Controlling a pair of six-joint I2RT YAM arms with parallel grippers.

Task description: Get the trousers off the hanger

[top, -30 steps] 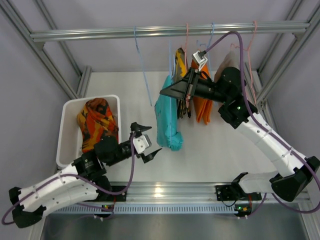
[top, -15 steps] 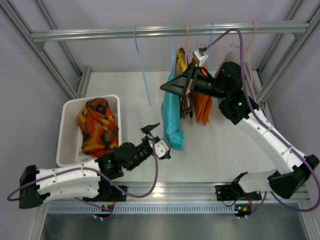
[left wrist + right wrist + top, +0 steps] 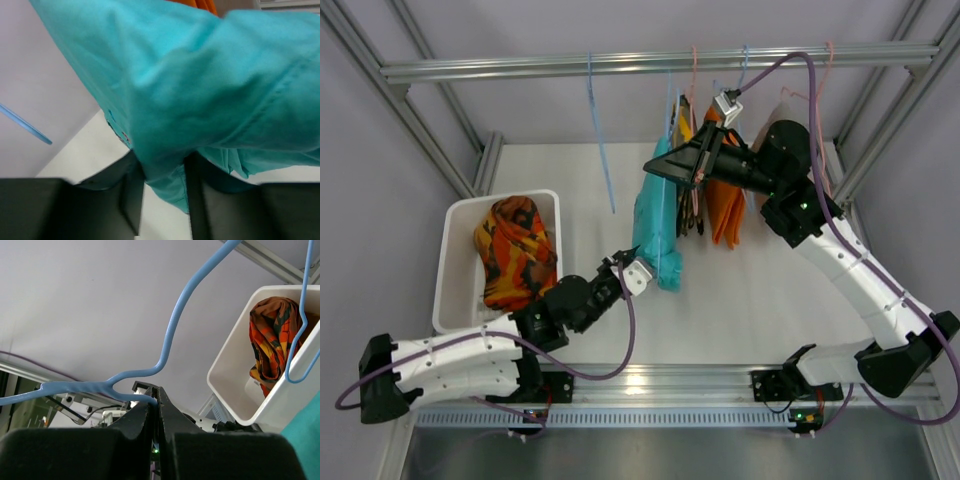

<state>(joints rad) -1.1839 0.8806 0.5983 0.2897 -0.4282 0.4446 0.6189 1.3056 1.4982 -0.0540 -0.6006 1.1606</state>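
**Robotics lab: an enclosed test cell**

We note an aluminium extrusion frame (image 3: pixel 520 68) boxing in a white tabletop (image 3: pixel 750 290), with plain grey panels (image 3: pixel 380 180) at the sides. The left arm (image 3: pixel 450 365) and right arm (image 3: pixel 860 280), in white and black, are bolted to a slotted rail (image 3: pixel 650 385) at the near edge. Purple cables (image 3: pixel 807 110) loop loosely along them. Wire hangers (image 3: pixel 601 150) hang from the top bar, and a white plastic bin (image 3: pixel 455 215) sits on the table.
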